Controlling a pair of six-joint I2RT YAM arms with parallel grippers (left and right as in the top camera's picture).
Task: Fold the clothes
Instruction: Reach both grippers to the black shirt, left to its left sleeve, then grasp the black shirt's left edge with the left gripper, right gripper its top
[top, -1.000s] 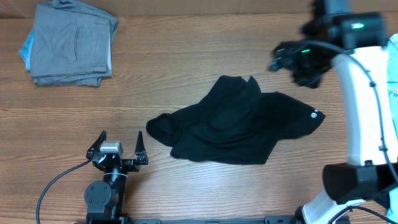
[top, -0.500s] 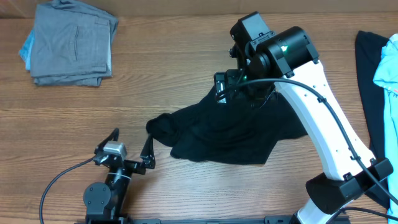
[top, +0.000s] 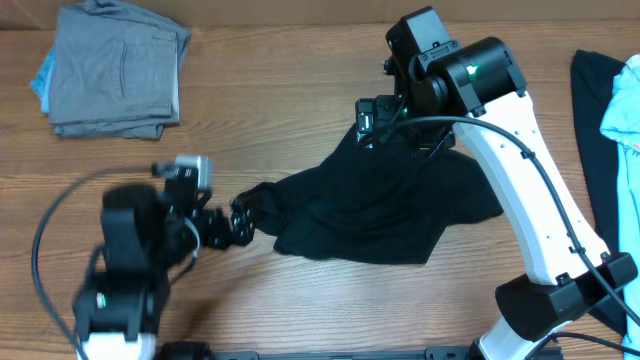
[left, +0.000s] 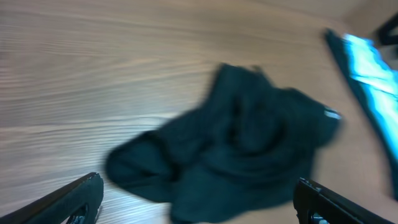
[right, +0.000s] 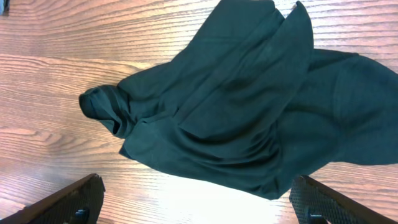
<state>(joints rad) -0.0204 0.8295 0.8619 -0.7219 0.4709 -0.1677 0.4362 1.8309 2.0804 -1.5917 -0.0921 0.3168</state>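
Overhead, the black shirt (top: 380, 210) lies crumpled on the wooden table (top: 300, 90). The left gripper (left: 198, 183) — fingers spread wide — sits just beside the shirt's bunched end. The right gripper (right: 196, 186), also spread wide, hovers above the shirt's far edge.

A brown wood-grain laminate tabletop (top: 300, 80) fills the overhead view from edge to edge. Its grain runs left to right, in streaks of lighter and darker brown, and faint long seams lie the same way as the grain. In the right wrist view the same surface (right: 62, 62) shows sharp, wavy grain lines in reddish brown, and a bright patch of glare (right: 186, 193) sits on the wood near the lower middle. In the left wrist view the tabletop (left: 93, 74) looks paler and is blurred, its grain only softly visible.
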